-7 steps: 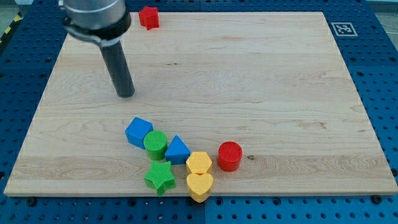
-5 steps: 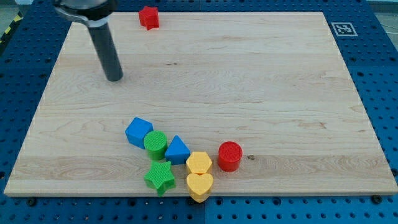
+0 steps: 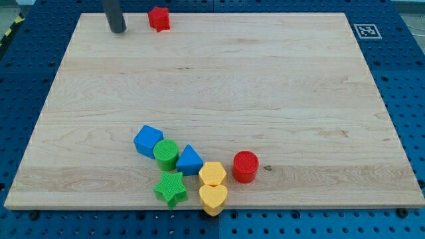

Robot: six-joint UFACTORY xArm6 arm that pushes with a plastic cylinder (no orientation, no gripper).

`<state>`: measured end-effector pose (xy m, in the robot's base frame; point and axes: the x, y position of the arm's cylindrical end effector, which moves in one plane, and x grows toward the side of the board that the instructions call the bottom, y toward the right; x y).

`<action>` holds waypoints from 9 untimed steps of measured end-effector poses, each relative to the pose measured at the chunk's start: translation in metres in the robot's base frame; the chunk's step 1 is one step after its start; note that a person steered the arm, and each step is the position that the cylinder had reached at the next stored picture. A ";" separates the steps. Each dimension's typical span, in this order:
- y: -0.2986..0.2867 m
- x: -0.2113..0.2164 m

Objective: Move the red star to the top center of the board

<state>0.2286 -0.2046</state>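
Wooden board (image 3: 279, 93) lay on a blue pegboard table (image 3: 408, 79), with a small black-and-white marker (image 3: 366, 30) at the board's top right corner. Rod entered from the view's top; my tip (image 3: 117, 30) sat on the board near the top left edge, just left of the red star (image 3: 159, 18), apart from it, not touching. No fingers on this rig, so nothing was grasped. Red star sat at the board's top edge, left of center. Rest of the blocks were clustered at the bottom, left of center, well apart from my tip: blue block (image 3: 147, 141), angular, exact shape unclear; blue triangle (image 3: 189, 160); green cylinder (image 3: 166, 154); green star (image 3: 170, 189); red cylinder (image 3: 245, 166) to the cluster's right; yellow hexagon (image 3: 212, 174); yellow heart (image 3: 213, 198) right below it, at the board's bottom edge.
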 end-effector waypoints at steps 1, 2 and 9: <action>0.002 -0.030; 0.013 -0.038; 0.044 -0.037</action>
<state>0.1918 -0.1606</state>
